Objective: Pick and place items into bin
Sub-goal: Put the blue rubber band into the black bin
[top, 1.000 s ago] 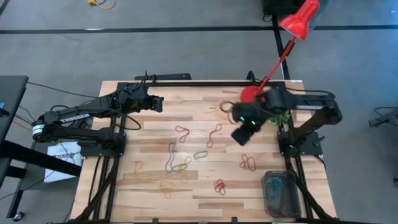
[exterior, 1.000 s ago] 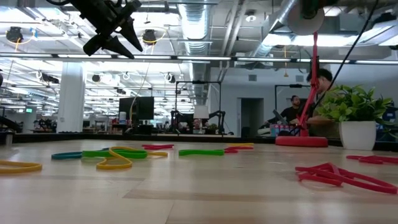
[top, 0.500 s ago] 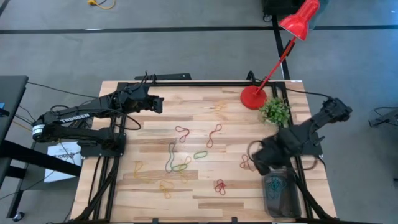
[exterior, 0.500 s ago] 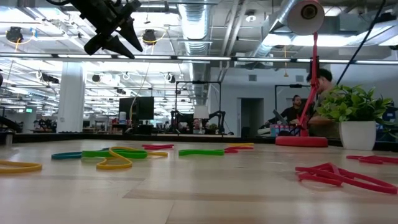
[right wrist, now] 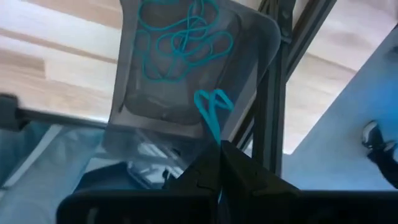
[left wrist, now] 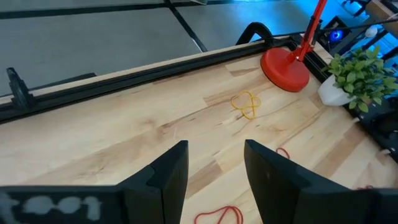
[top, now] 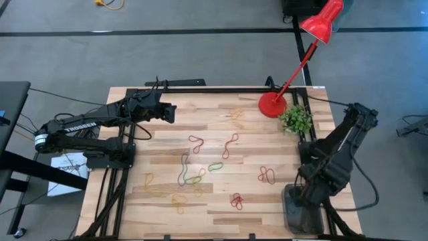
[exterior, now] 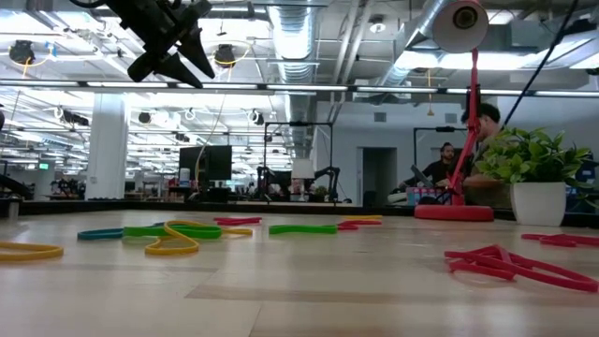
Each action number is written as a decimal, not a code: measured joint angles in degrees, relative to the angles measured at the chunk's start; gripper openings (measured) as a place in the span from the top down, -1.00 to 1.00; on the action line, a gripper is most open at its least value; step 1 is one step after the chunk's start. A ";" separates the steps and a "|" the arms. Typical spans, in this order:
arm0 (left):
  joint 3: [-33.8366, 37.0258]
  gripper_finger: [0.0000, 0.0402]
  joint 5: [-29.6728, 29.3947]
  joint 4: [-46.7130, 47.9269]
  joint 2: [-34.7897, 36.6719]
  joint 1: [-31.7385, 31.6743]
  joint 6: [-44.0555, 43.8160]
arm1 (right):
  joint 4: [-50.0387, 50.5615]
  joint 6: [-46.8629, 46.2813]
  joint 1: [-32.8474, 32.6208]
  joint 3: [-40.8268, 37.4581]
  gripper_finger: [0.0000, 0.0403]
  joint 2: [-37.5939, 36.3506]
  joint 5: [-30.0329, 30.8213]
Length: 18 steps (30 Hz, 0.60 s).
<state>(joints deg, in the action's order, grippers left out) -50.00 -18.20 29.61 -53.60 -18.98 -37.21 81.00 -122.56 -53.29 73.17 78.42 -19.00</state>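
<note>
The bin (top: 289, 217) sits at the table's near right corner, with blue-green loops (right wrist: 180, 40) lying in it. My right gripper (right wrist: 219, 146) hovers above the bin (right wrist: 249, 37), shut on one blue-green band (right wrist: 211, 109); in the high view the arm covers the gripper (top: 301, 199). Red loops (top: 266, 175), green loops (top: 215, 166) and yellow loops (top: 177, 201) lie flat across the middle of the table. My left gripper (left wrist: 214, 168) is open and waits high over the far left part of the table (top: 167, 110), also visible in the low view (exterior: 173, 61). My right gripper pinches the blue-green band by one end (right wrist: 216, 134) between its two shut fingertips. It comes from above, pointing down at the bin. The band is lifted clear and sticks out past the fingertips over the bin's edge.
A red lamp base (top: 272, 104) and a potted plant (top: 295, 119) stand at the far right. A yellow loop (left wrist: 247, 104) lies near the lamp base. A black rail (left wrist: 124, 78) runs along the table's far edge. People sit in the room behind (exterior: 482, 126).
My right arm has swung from the far side, beside the lamp base, toward the near right corner, carrying the band, and now stands over the bin. The loops on the table have stayed where they were.
</note>
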 joint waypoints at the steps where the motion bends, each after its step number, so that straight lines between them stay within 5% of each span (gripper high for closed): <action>1: 0.00 0.27 -0.08 0.00 0.00 -0.01 0.00 | 0.06 0.01 -0.48 0.00 1.00 0.87 0.41; 18: 0.00 0.27 -0.15 -0.11 0.00 -0.02 -1.51 | -0.80 0.95 -1.61 -0.07 0.91 21.01 -2.56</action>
<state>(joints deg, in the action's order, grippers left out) -50.00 -18.35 29.50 -53.60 -19.00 -38.72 80.20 -121.61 -54.90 73.10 99.43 -21.56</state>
